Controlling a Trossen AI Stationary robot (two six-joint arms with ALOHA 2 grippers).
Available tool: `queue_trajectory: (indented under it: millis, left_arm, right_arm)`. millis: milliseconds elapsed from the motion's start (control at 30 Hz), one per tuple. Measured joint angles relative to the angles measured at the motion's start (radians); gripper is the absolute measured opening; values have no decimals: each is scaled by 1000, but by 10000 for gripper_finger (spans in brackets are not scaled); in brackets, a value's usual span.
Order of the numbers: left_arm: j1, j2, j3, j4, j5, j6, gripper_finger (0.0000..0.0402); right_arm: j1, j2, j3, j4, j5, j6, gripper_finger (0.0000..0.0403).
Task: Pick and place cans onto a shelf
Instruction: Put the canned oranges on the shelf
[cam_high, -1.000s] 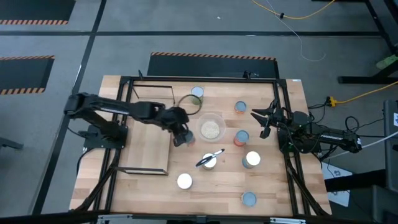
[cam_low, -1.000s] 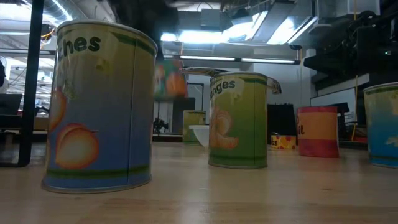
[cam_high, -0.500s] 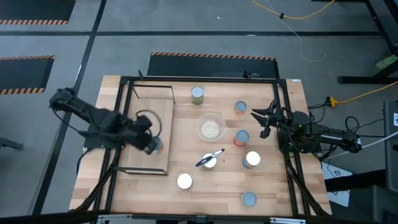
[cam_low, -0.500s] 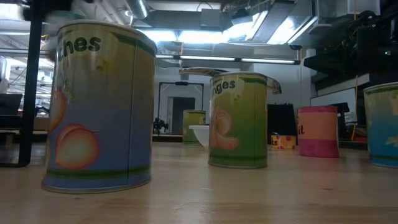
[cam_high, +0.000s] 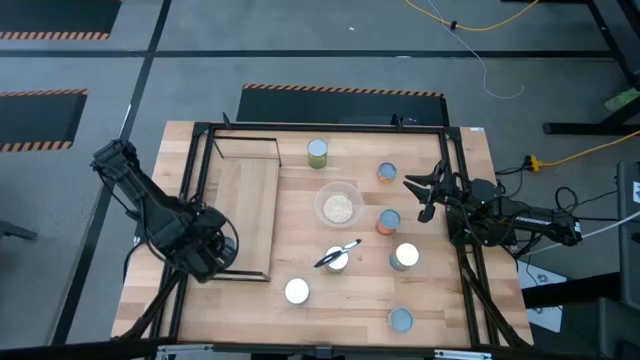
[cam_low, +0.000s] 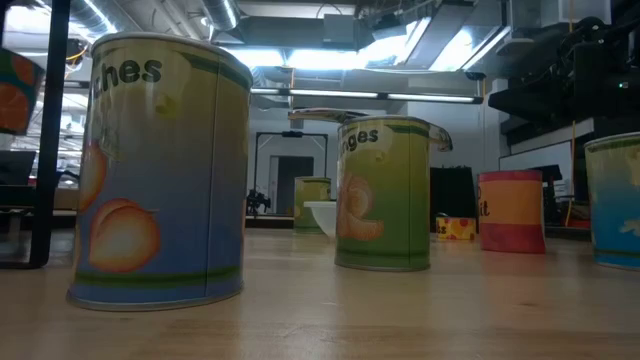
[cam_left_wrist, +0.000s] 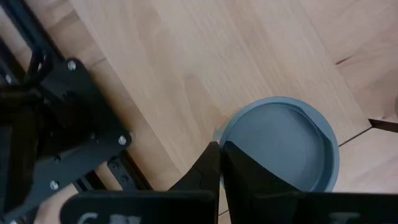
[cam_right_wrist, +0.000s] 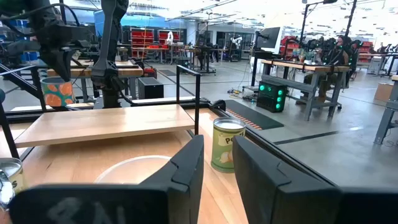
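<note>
My left gripper (cam_high: 206, 256) hangs over the near left corner of the shelf (cam_high: 243, 215), a light-wood board in a black wire frame. It is shut on a can with a grey top (cam_left_wrist: 281, 149) and an orange picture on its side (cam_right_wrist: 59, 91). The gripper hides part of this can in the high view. Several more cans stand upright on the table, among them a green one (cam_high: 317, 151) and a white-topped one (cam_high: 297, 291). My right gripper (cam_high: 424, 196) waits open at the table's right edge, nothing between its fingers. My left gripper pinches the raised rim (cam_left_wrist: 227, 139) at the edge of the can's top between its two fingers. The fingers (cam_left_wrist: 208, 167) come from above, pointing steeply down. The can (cam_low: 16, 90) hangs upright below them, lifted clear of the table and the shelf.
A clear bowl of pale grains (cam_high: 339, 207) sits mid-table. A thin silver-and-black utensil (cam_high: 338, 253) lies across one can's top. Black frame bars (cam_high: 196, 170) run along the table's left and right sides. The shelf board is bare.
My left gripper has carried the can from beside the bowl toward the table's left edge, across the shelf, and then toward the near edge, to the shelf's near left corner. The wrist has rolled on the way. The can has stayed lifted.
</note>
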Motion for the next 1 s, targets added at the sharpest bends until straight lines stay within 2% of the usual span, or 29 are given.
queue_trajectory:
  millis: [333, 467, 633, 1000]
  left_arm:
    - [-150, 111, -4, -5, 0, -245, 0]
    - [-191, 131, -53, 32, 2, -329, 0]
    - [-203, 112, -110, 94, -16, -343, 0]
    - [-201, 112, -113, 83, -15, -341, 1]
  right_arm:
    - [0, 0, 0, 0, 0, 0, 90]
    - [0, 0, 0, 0, 0, 0, 90]
    - [0, 0, 0, 0, 0, 0, 90]
    - [0, 0, 0, 0, 0, 0, 90]
